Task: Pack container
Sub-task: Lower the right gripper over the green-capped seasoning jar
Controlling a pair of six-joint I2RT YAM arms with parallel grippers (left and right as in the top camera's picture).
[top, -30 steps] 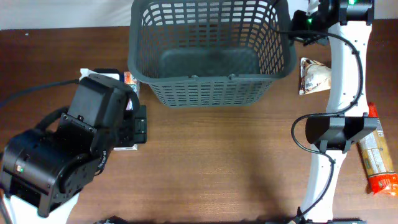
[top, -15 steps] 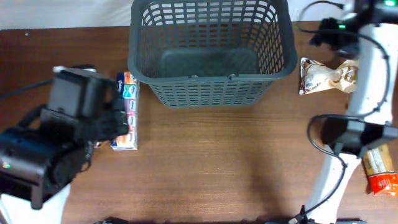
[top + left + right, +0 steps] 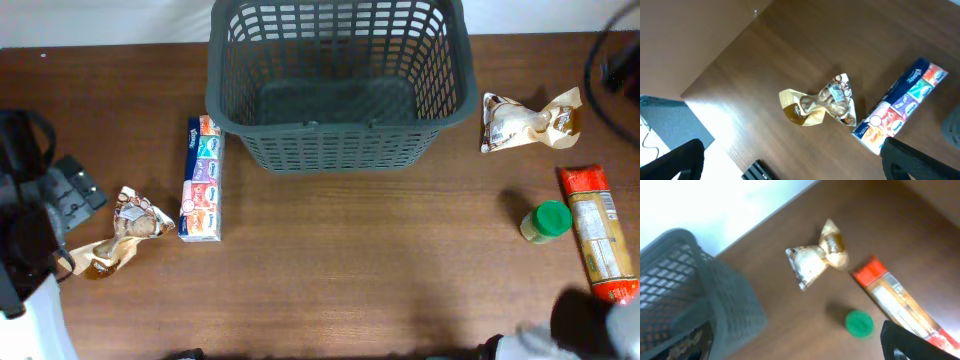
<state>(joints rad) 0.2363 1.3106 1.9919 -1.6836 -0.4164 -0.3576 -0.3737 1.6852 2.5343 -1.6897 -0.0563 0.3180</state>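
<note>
The container [image 3: 340, 150], a dark grey lattice basket, stands at the table's far middle, and its floor looks bare from overhead. It also shows at the left of the right wrist view as the container [image 3: 695, 290]. My left gripper [image 3: 795, 167] is open and holds nothing, high above a crumpled snack bag [image 3: 822, 102] and a colourful tissue pack [image 3: 900, 107]. My right gripper [image 3: 805, 350] is open and holds nothing, above a green-lidded jar [image 3: 859, 323]. In the overhead view the left arm [image 3: 30, 230] is at the far left edge and the right arm [image 3: 600, 325] is a blur at the lower right corner.
The tissue pack [image 3: 201, 180] lies left of the basket, with the crumpled snack bag [image 3: 125, 235] further left. On the right lie a second snack bag [image 3: 525, 120], the green-lidded jar [image 3: 547, 222] and a long red-ended pasta pack [image 3: 598, 235].
Both arms have pulled back. The left went from over the tissue pack to the far left edge. The right left the basket's back right corner, and its jaws opened.
</note>
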